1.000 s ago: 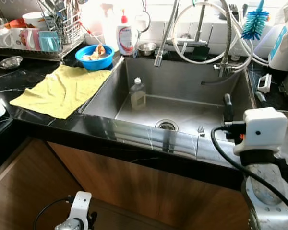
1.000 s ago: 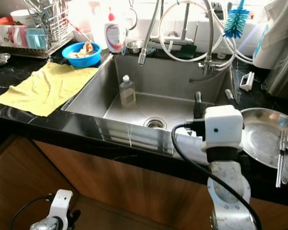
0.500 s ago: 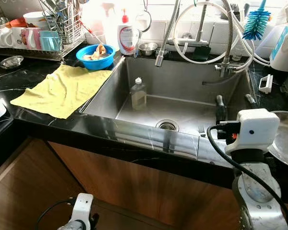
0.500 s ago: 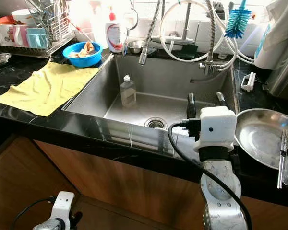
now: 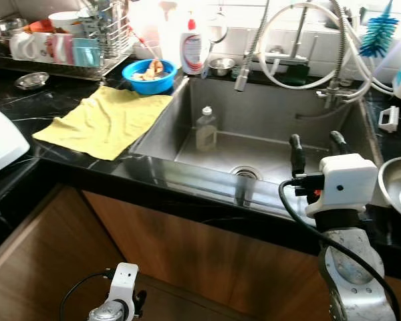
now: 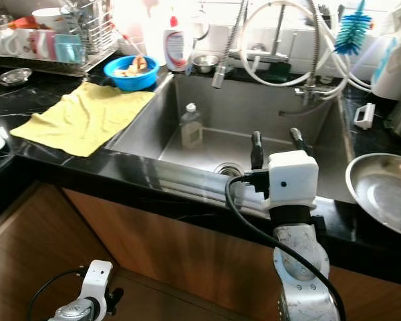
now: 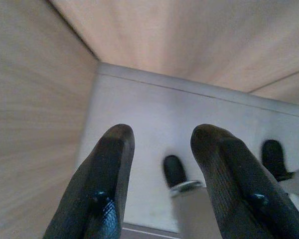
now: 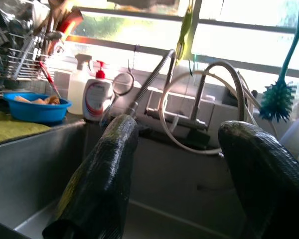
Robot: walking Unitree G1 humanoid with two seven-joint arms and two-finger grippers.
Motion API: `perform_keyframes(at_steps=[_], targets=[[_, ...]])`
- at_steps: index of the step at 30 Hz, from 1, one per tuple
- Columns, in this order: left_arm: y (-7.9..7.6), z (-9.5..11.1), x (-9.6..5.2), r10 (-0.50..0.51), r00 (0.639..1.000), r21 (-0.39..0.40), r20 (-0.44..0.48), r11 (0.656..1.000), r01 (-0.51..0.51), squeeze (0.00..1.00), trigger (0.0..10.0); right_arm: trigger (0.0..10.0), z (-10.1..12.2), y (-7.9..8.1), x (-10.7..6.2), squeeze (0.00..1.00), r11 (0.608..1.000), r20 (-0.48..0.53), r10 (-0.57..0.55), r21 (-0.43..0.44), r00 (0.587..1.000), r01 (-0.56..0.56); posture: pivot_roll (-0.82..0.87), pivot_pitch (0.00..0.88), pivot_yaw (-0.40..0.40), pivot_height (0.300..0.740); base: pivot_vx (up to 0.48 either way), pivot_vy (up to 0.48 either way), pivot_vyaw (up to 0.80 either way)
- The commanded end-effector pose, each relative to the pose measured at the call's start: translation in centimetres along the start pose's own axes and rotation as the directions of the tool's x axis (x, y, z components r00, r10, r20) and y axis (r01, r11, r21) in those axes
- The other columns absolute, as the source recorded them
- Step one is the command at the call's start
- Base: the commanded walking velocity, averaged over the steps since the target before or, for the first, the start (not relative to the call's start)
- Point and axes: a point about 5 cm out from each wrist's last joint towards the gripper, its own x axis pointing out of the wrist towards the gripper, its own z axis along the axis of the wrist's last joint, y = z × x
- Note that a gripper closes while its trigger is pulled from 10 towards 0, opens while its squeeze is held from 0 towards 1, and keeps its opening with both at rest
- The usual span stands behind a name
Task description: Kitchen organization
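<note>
A steel sink (image 5: 279,108) is set in the black counter (image 5: 67,152). In it stands a small clear bottle (image 5: 206,128), near the drain (image 5: 246,172). My right gripper (image 5: 316,147) hovers over the sink's front right part, open with nothing between its fingers; in its wrist view the fingers (image 8: 97,179) frame the faucet hoses (image 8: 189,117) at the back wall. My left gripper (image 7: 162,174) hangs low in front of the wooden cabinet, open and empty.
A yellow cloth (image 5: 107,120) lies left of the sink. Behind it are a blue bowl (image 5: 149,75), a soap bottle (image 5: 194,50) and a dish rack (image 5: 67,43). A steel plate (image 6: 381,200) sits at the right, a blue brush (image 5: 377,33) above.
The camera has shifted, so the scene sits further right. Relative to the sink, my right gripper has moved left toward the middle, and both fingers now show.
</note>
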Motion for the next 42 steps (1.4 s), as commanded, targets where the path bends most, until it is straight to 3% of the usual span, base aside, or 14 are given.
perform_keyframes(at_steps=[1, 4, 15, 17, 25, 27, 42], targets=[[1.0, -0.8, -0.3, 0.017, 0.999, -0.007, -0.028, 1.000, -0.018, 0.00, 10.0, 10.0, 0.2, 0.1, -0.1, 0.00, 0.997, 0.050, 0.015, -0.076, 0.999, -0.011, -0.20, 0.000, 0.048, 0.740, 0.000, 0.322, 0.00], [1.9, -0.9, -0.5, 0.030, 0.999, -0.010, -0.031, 0.999, -0.031, 0.00, 10.0, 10.0, 1.1, 0.0, 0.1, 0.00, 0.979, 0.151, 0.048, -0.201, 0.987, -0.017, -0.20, 0.000, 0.050, 0.740, 0.000, 0.319, 0.00], [2.1, -0.9, -0.6, 0.031, 0.999, -0.011, -0.030, 0.999, -0.032, 0.00, 10.0, 10.0, 1.0, -0.4, 0.1, 0.00, 0.975, 0.178, 0.025, -0.223, 0.984, 0.016, -0.20, 0.000, 0.050, 0.740, 0.000, 0.315, 0.00], [1.4, -0.7, -0.4, 0.017, 1.000, 0.008, -0.024, 1.000, -0.017, 0.00, 10.0, 10.0, 0.1, -1.4, 0.1, 0.00, 0.972, 0.140, -0.005, -0.232, 0.990, 0.037, -0.20, 0.000, 0.063, 0.740, 0.000, 0.000, 0.00], [1.1, -0.6, -0.3, 0.007, 1.000, 0.018, -0.024, 1.000, -0.007, 0.00, 10.0, 10.0, -0.9, -2.6, 0.2, 0.00, 0.980, 0.083, -0.102, -0.165, 0.991, 0.115, -0.20, 0.000, 0.066, 0.740, 0.000, 0.000, 0.00], [1.2, -0.9, -0.4, 0.007, 1.000, 0.021, -0.030, 1.000, -0.006, 0.00, 10.0, 10.0, -1.2, -2.5, 0.2, 0.00, 0.984, 0.060, -0.135, -0.104, 0.989, 0.141, -0.19, 0.000, 0.068, 0.740, 0.000, 0.000, 0.00], [1.2, -1.9, -0.7, 0.003, 0.999, 0.023, -0.049, 1.000, -0.002, 0.00, 10.0, 10.0, -1.3, -2.5, 0.2, 0.00, 0.986, 0.047, -0.132, -0.096, 0.990, 0.136, -0.20, 0.000, 0.071, 0.740, 0.000, 0.000, -0.53]])
